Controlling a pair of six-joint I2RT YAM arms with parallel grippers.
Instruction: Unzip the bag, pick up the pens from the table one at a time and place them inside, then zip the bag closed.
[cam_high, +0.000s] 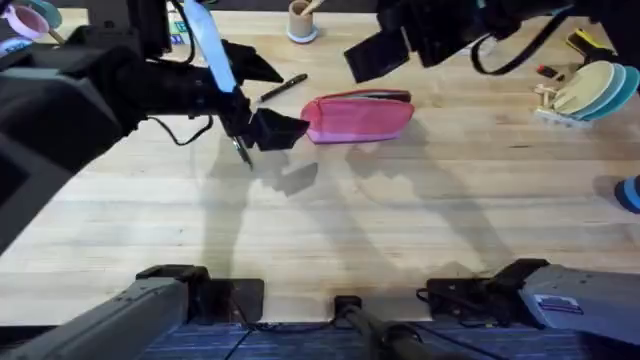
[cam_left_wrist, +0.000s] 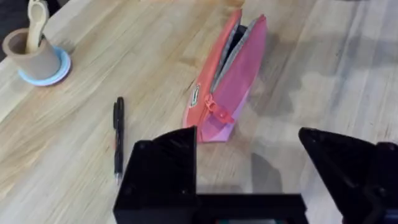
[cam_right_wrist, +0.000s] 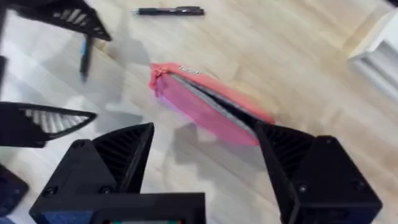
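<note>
My left gripper (cam_left_wrist: 249, 180) hangs well above the table (cam_high: 330, 230), fingers spread wide with nothing between them, poised at the bag's zipper-pull end. My right gripper (cam_right_wrist: 205, 168) hovers above the same bag from the other side, fingers also apart and empty.

The bag (cam_high: 358, 117) lies toward the far edge of the table, a little past the middle. In the left wrist view its top seam gapes, grey lining showing, and the pull (cam_left_wrist: 217, 111) sits at the end nearest my left fingers, so I judge the unzipping done and the loading step in hand.

Just beyond my left gripper, between the bag and the far-left corner, lies one black pen (cam_high: 284, 88), clear of the bag and not touching it. A second slim pen (cam_right_wrist: 83, 55) with a blue tip shows near my left fingers in the right wrist view; whether it lies flat on the table I cannot tell.

To do this well I would take one pen only, closing across its barrel at mid-length so it does not pivot. The right gripper could steady the bag's far end, keeping the mouth open. I'd lower the pen lengthwise along the opening, since crosswise it would likely snag the zipper teeth.
</note>
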